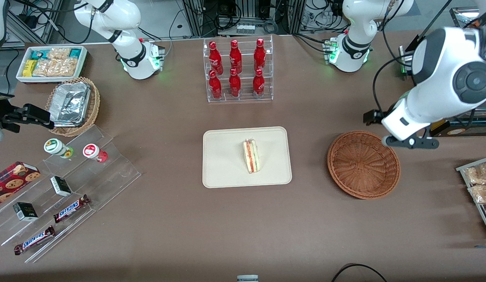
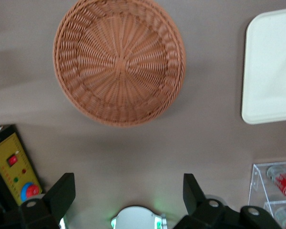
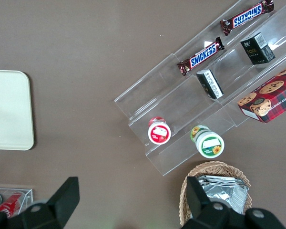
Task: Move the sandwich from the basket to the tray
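The small triangular sandwich (image 1: 251, 156) of pale bread, with red-orange and green filling on its edge, lies on the flat cream-coloured rectangular tray (image 1: 223, 156), a little toward the working arm's end of it. The round reddish-brown woven basket (image 1: 363, 164) is empty and stands well apart from the tray. The left arm's gripper (image 2: 128, 195) hangs above the table just beside the basket, its fingers spread wide and holding nothing. I judge the placing is done, because nothing remains in the basket to carry.

The tray (image 2: 271, 71) and the end effector (image 2: 128, 198) are cut off by the wrist view's edge.
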